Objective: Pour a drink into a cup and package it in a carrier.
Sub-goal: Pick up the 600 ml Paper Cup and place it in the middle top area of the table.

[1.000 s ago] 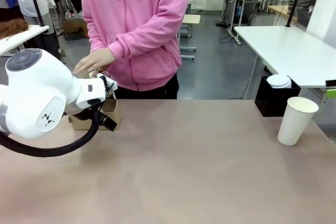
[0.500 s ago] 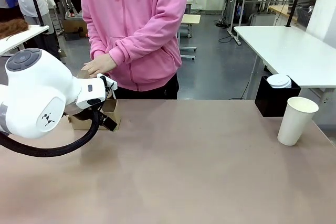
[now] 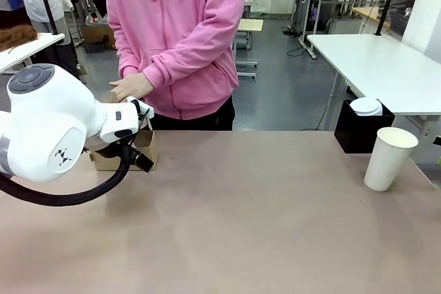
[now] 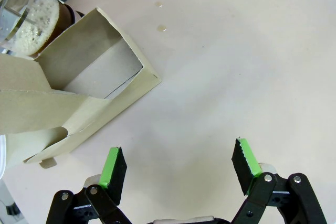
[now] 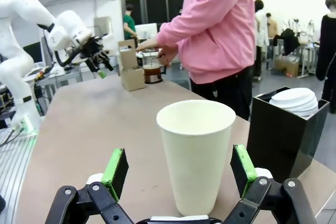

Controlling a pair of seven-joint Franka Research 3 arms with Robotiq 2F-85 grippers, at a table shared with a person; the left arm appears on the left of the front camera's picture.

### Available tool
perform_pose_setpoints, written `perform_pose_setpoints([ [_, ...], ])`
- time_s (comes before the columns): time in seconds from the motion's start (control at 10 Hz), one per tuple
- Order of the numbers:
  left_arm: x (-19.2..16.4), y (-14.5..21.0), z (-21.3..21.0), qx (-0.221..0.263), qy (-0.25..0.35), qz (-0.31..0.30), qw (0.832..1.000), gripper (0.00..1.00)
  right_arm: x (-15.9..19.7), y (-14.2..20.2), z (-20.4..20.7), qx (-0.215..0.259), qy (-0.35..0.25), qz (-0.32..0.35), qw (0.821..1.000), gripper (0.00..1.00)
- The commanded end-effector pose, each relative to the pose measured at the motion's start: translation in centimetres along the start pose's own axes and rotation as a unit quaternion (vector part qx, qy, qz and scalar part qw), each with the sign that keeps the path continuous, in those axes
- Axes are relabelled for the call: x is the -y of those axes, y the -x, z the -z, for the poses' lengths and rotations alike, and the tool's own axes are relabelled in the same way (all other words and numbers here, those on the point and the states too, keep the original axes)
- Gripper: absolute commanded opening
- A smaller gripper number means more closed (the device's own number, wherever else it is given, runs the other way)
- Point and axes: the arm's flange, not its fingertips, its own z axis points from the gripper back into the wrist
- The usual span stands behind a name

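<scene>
Right gripper (image 5: pixel 177 167) is hovering, fingers spread wide, before the cup (image 5: pixel 195 150) at near right. Left gripper (image 4: pixel 178 163) is hanging likewise spread beside the carrier (image 4: pixel 89 77), far left; beyond, a hand (image 5: pixel 157 52) is gripping the jug (image 5: pixel 152 69). Likely pre-pour: next calls for securing the cup.

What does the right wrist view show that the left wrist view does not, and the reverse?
Right wrist view: the open right hand on either side of the lidless cup, the black box of lids, and the person at the jug.
Left wrist view: droplets on the table and foam on the drink.
Both: the carrier, the jug and the open left hand.
</scene>
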Motion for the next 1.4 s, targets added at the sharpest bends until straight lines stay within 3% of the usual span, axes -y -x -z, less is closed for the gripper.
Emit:
perform_pose_setpoints([
  [0.0, 0.0, 0.0, 0.0, 0.0, 0.0, 0.0, 1.0, 1.0, 0.0, 1.0, 1.0, 0.004, 0.035, -0.02, 0.999, 1.0],
  [0.4, 0.0, 0.0, 0.0, 0.0, 0.0, 0.0, 1.0, 1.0, -0.1, 2.8, 2.7, -0.021, 0.04, 0.005, 0.999, 1.0],
  [1.3, 0.0, 0.0, 0.0, 0.0, 0.0, 0.0, 1.0, 1.0, -0.3, 4.0, 7.4, -0.02, 0.047, 0.038, 0.998, 1.0],
])
